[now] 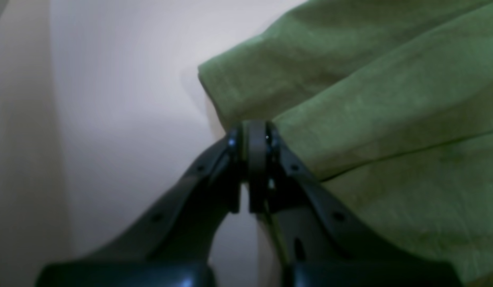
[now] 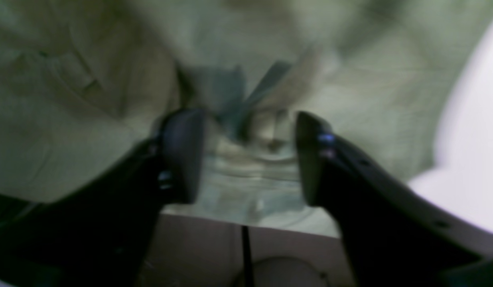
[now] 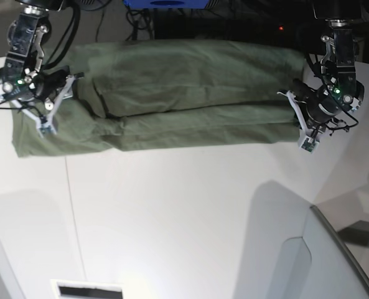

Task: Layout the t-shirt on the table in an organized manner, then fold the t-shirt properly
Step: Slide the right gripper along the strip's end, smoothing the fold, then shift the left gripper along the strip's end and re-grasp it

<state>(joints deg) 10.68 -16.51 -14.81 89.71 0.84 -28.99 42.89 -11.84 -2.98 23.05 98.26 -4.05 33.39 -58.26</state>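
Note:
The olive-green t-shirt lies folded into a long band across the far part of the white table. My left gripper sits at the band's right end. In the left wrist view it is shut on the t-shirt at its edge, with cloth spreading away to the right. At the band's left end is my right gripper. The blurred right wrist view shows this gripper open, its fingers spread over the t-shirt with nothing clamped between them.
A grey curved panel rises at the table's near right corner. A thin seam line runs down the table top on the left. Dark equipment and cables stand behind the far edge. A small white slot sits at the near edge.

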